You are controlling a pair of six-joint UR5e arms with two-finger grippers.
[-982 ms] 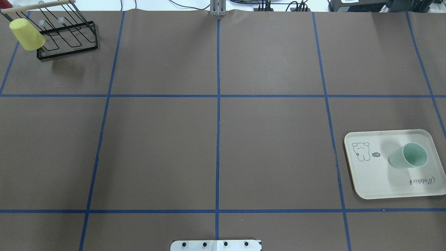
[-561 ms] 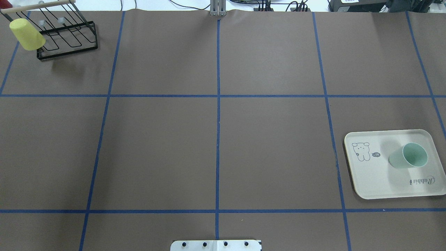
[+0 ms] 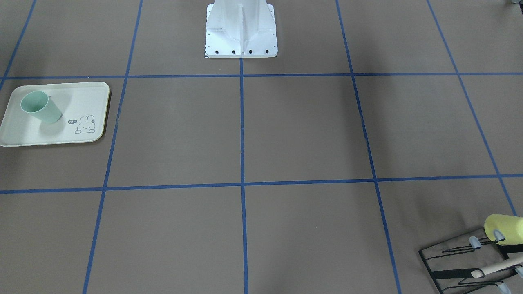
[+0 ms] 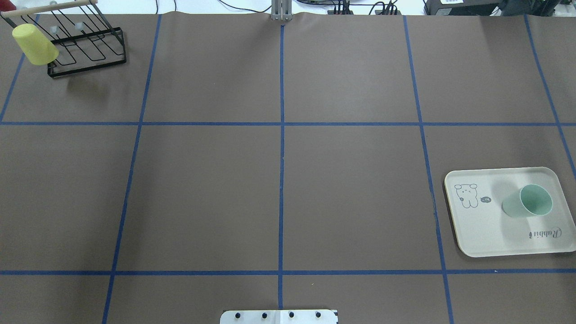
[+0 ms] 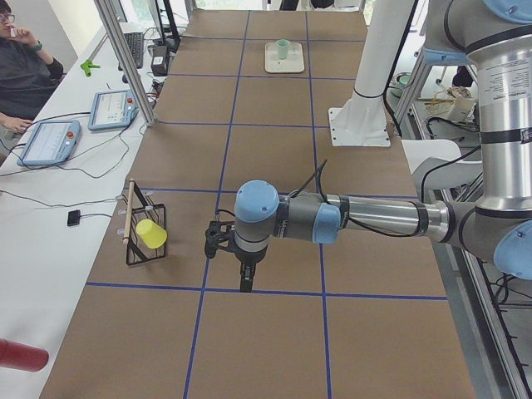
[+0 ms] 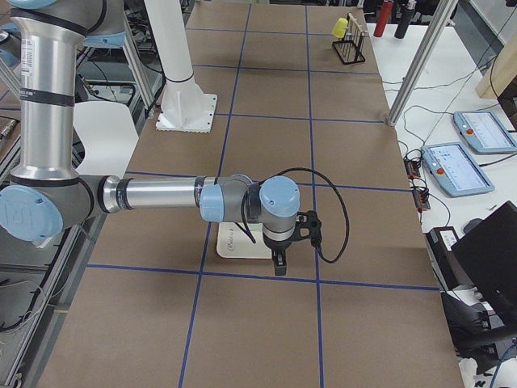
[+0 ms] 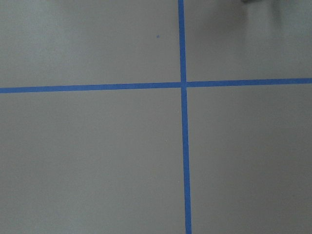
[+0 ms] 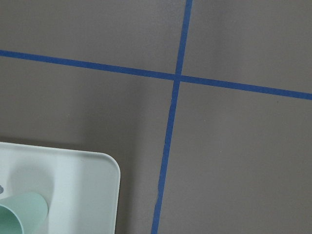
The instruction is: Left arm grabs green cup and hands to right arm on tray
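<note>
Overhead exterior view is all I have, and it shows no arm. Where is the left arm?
Observer: Exterior left view: the left arm reaches over the table, the left gripper pointing down near the rack with the yellow cup.
Operator: And the other arm?
Observer: In the exterior right view the right gripper hangs close to the tray.
Operator: The right wrist camera?
Observer: It shows a tray corner and part of the green cup.

Pale mint-green cup point(image 4: 527, 202), upright, mouth up, on cream rabbit-print tray point(image 4: 479, 230), robot's right side.
</note>
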